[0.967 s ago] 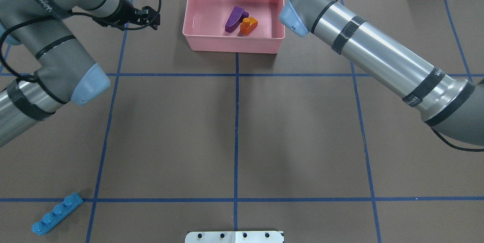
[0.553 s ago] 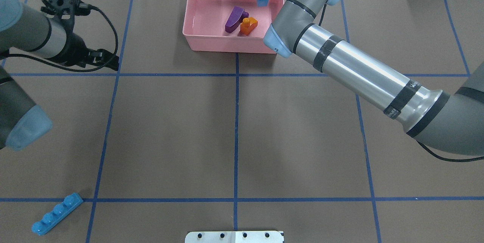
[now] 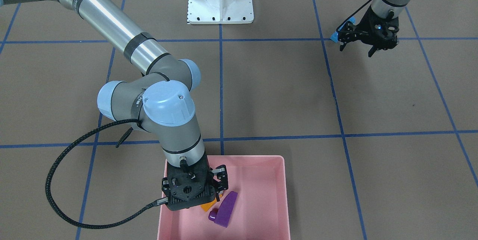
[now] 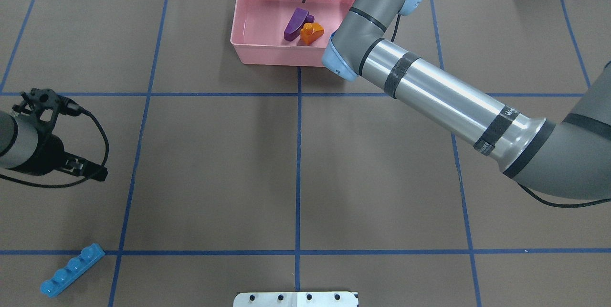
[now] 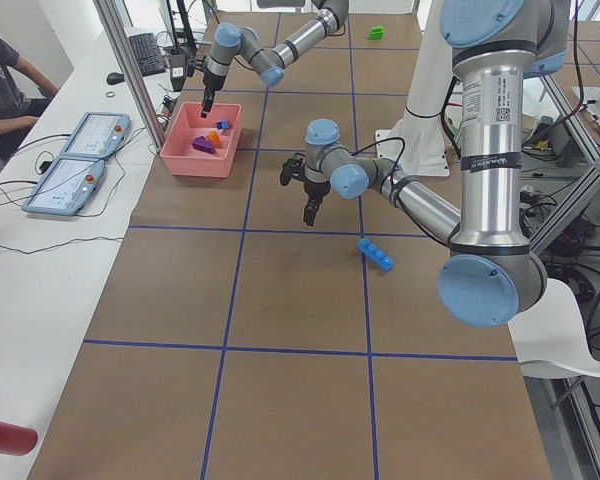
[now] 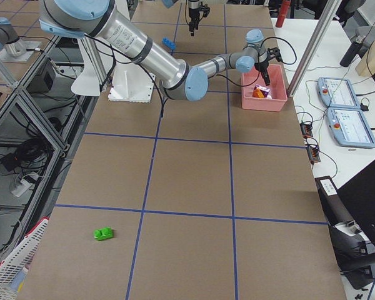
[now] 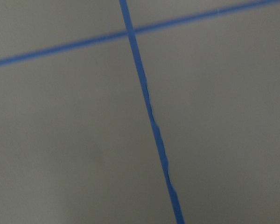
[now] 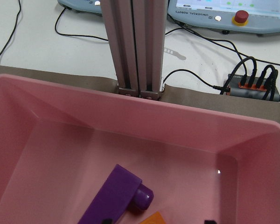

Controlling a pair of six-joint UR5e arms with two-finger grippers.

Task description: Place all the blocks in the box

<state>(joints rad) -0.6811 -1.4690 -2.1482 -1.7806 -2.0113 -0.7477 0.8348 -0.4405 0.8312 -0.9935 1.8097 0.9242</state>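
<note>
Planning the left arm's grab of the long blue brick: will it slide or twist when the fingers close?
The long blue brick looks like rigid plastic, so it is probably stiff and light. It lies flat, studs up, so tipping seems unlikely. On the smooth brown table cover, a push near one end would likely spin it; gripping across its middle seems safer.

overhead view looks forward and down, front-facing view looks back from opposite, both share the pink box (image 4: 286, 57)
</note>
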